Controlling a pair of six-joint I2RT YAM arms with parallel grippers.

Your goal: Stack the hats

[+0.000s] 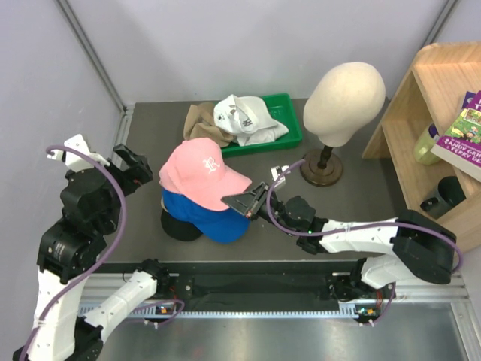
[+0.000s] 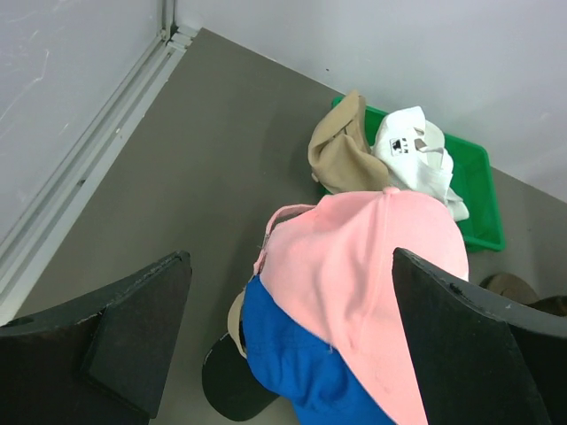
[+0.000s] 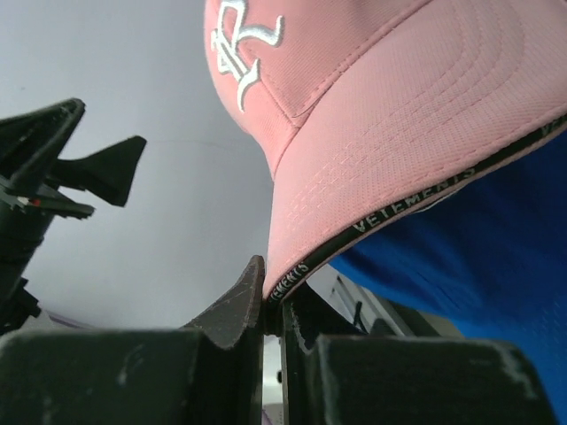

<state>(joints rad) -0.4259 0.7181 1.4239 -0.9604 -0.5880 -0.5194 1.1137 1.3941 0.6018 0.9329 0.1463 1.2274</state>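
Observation:
A pink hat (image 1: 201,179) with a white logo lies on top of a blue hat (image 1: 203,218), with a black hat (image 1: 180,228) under both. A thin tan edge (image 2: 236,314) shows between blue and black. My right gripper (image 1: 244,203) is shut on the pink hat's brim (image 3: 372,177), pinching its black-taped edge between the jaws (image 3: 273,292). My left gripper (image 1: 139,169) is open and empty, left of the pile and above it (image 2: 291,257). A white hat (image 1: 244,116) with a dark logo lies in the green tray (image 1: 289,120). A khaki-brown hat (image 1: 201,120) hangs over the tray's left edge.
A cream mannequin head (image 1: 344,101) stands on a round wooden base (image 1: 322,167) right of the tray. A wooden shelf (image 1: 436,90) with books fills the right side. Grey walls close off the left and back of the table.

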